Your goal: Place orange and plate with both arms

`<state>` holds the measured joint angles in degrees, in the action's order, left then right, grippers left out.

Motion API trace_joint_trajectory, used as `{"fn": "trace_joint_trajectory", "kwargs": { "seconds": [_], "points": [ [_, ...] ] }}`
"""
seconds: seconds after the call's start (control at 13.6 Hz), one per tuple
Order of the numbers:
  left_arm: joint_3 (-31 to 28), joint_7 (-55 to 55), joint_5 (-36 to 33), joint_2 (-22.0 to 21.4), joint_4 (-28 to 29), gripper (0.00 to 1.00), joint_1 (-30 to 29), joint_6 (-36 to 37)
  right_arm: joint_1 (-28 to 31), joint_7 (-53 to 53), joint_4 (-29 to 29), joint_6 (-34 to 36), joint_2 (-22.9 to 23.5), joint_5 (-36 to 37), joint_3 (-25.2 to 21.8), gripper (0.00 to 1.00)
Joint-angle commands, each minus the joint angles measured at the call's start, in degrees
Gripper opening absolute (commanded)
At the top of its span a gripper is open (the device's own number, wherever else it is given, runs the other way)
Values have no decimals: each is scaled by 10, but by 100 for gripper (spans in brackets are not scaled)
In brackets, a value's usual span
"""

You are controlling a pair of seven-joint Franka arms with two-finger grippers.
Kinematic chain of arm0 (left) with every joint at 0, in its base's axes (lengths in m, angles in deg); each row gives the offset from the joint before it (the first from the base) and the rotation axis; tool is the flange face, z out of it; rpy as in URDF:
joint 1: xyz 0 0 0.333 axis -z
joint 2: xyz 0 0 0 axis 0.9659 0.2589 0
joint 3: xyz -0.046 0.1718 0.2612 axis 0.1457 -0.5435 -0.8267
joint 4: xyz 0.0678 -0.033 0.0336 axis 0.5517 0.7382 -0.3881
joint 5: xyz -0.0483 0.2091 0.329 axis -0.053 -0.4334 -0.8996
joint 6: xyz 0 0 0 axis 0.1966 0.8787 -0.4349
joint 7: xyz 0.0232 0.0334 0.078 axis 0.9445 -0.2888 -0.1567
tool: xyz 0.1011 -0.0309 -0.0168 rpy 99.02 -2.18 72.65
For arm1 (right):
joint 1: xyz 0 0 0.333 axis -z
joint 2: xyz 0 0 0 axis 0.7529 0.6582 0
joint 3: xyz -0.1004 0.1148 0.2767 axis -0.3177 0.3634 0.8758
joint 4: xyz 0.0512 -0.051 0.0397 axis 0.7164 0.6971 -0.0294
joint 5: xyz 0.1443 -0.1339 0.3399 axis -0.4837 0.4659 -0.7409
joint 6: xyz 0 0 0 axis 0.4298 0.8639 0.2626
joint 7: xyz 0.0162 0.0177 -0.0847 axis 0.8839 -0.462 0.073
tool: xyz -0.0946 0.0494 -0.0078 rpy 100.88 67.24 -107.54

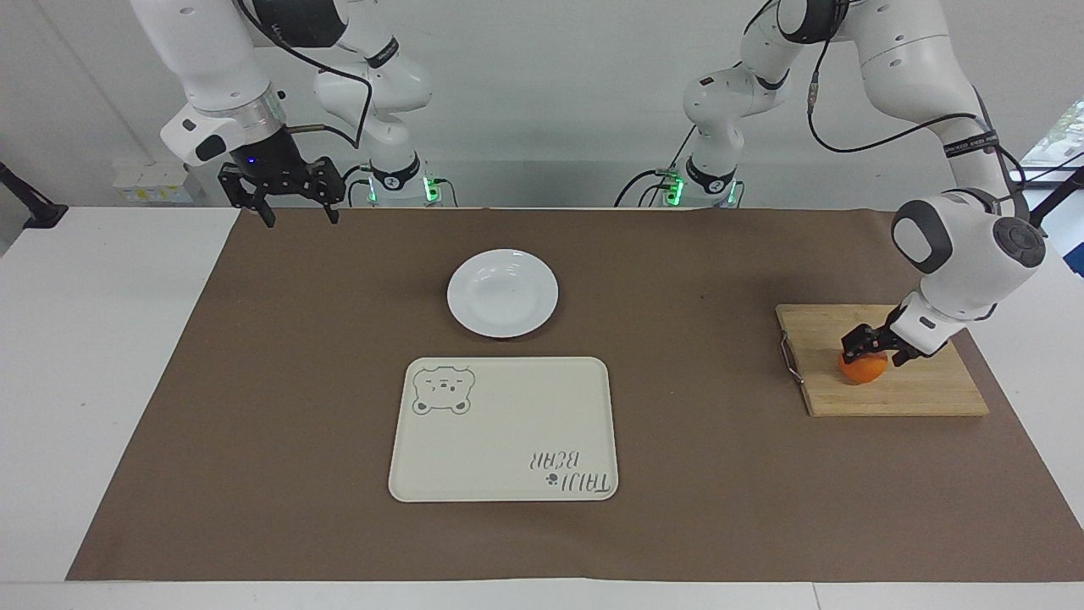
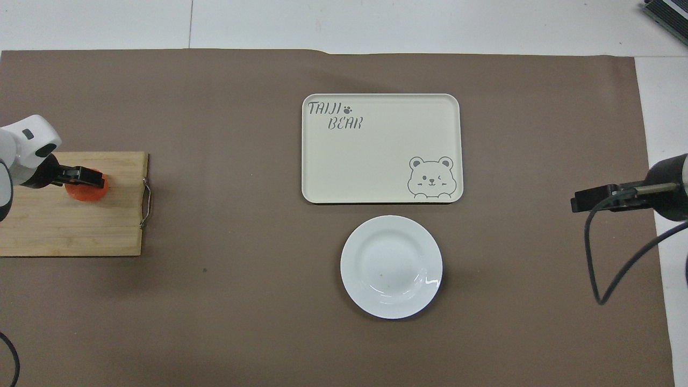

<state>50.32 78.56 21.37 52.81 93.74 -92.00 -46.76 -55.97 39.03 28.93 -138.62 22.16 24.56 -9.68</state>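
The orange (image 1: 862,371) (image 2: 80,194) lies on a wooden cutting board (image 1: 923,388) (image 2: 70,231) toward the left arm's end of the table. My left gripper (image 1: 872,354) (image 2: 89,181) is lowered onto it, open, with a finger on either side of the fruit. The white plate (image 1: 502,293) (image 2: 391,266) sits empty on the brown mat, nearer to the robots than the tray. Up in the air, my right gripper (image 1: 302,213) (image 2: 591,198) hangs open over the mat's edge at the right arm's end, holding nothing.
A cream rectangular tray with a bear print (image 1: 503,429) (image 2: 381,148) lies empty mid-table, beside the plate. The cutting board has a metal handle (image 1: 791,359) on its side toward the tray. A black cable (image 2: 602,269) loops below the right wrist.
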Motion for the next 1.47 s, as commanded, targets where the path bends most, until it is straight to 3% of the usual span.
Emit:
{"fn": "trace_joint_trajectory", "kwargs": {
  "seconds": [0.0,0.07,0.15,0.22,0.81,1.11,1.4],
  "points": [
    [4,0,5,-5,42,100,-8,-49,4,-3,4,-3,-3,4,6,100],
    [4,-2,5,-5,41,100,-7,-46,4,-4,4,-4,-3,4,6,100],
    [4,-11,5,-5,37,57,-4,-40,4,-5,4,-6,-3,4,6,100],
    [4,-27,5,-5,36,1,-4,-33,4,-6,4,-7,-3,4,6,100],
    [6,-59,3,-44,-10,0,11,18,4,-8,5,-9,-1,3,6,100],
    [7,-80,-2,-59,-93,0,34,129,5,-8,5,-9,-1,3,6,100],
    [11,-79,-2,-127,-109,0,36,213,5,-9,7,-9,-1,2,7,100]
  ]
}}
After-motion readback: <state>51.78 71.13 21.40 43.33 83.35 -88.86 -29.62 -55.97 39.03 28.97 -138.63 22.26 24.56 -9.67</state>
